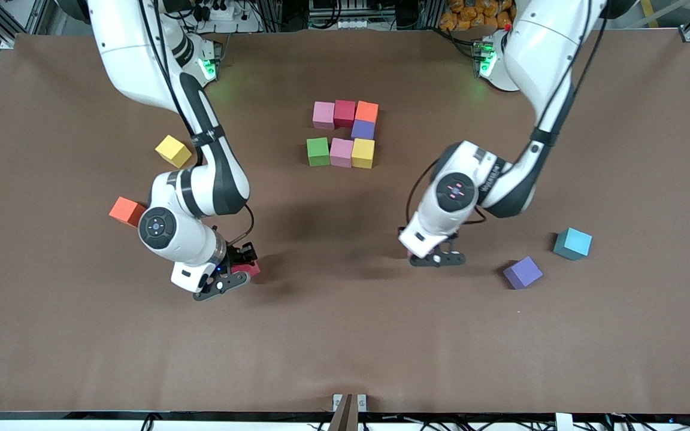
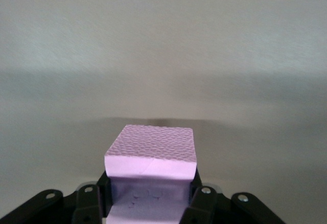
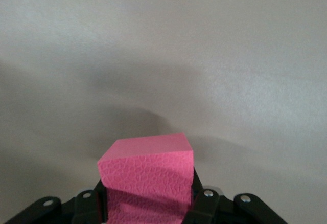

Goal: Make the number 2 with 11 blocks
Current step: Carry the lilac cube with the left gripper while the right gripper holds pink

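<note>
Seven blocks (image 1: 345,133) form the partial number 2 mid-table. Left gripper (image 2: 150,203) clamps a pink block (image 2: 152,152), right gripper (image 3: 148,206) a red block (image 3: 147,175), both low over bare table, likely the next pieces.

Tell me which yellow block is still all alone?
The yellow block lying toward the right arm's end of the table. It touches nothing, while the other yellow block sits joined to the pink block.

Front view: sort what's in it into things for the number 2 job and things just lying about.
For the job:
- started number 2, seven blocks
- pink block, in the left gripper
- pinkish-red block, in the right gripper
- loose yellow block, orange block, teal-blue block, purple block: likely stock

Lying about:
- metal bracket, table's near edge
- orange packets, off the table
</note>
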Available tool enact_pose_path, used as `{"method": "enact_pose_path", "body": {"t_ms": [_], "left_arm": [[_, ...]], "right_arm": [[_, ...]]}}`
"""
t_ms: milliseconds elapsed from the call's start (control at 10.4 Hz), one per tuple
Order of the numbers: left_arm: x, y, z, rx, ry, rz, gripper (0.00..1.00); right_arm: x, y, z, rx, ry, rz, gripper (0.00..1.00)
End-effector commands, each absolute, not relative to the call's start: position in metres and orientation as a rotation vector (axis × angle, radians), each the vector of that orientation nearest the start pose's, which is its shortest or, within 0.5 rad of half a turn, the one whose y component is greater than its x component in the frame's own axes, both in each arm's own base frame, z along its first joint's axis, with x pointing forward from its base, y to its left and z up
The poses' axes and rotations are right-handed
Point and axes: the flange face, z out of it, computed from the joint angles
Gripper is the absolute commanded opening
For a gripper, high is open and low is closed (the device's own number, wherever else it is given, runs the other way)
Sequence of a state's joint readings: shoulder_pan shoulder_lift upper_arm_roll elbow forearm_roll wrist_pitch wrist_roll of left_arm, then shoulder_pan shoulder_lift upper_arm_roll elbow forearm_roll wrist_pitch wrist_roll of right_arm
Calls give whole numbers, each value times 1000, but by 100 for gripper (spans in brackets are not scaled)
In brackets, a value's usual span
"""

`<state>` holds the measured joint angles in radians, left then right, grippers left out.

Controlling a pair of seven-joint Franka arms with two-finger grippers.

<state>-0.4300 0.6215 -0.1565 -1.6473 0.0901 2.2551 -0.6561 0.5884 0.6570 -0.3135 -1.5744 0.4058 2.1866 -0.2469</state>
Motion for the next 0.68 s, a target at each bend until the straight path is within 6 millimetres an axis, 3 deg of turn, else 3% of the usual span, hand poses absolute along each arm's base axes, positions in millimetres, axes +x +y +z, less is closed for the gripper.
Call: {"method": "enact_pose_path", "body": {"t_ms": [0, 193, 579], "left_arm": [[552, -406, 262, -3176, -133, 47, 23], [520, -451, 259, -3178, -146, 52, 23], [483, -530, 264, -3219, -191, 19, 23]], "right_arm": [[641, 227, 310, -2939, -414, 35, 29], [630, 216, 335, -2956, -401, 28, 29], [616, 174, 379, -2955, -340, 75, 30]]}}
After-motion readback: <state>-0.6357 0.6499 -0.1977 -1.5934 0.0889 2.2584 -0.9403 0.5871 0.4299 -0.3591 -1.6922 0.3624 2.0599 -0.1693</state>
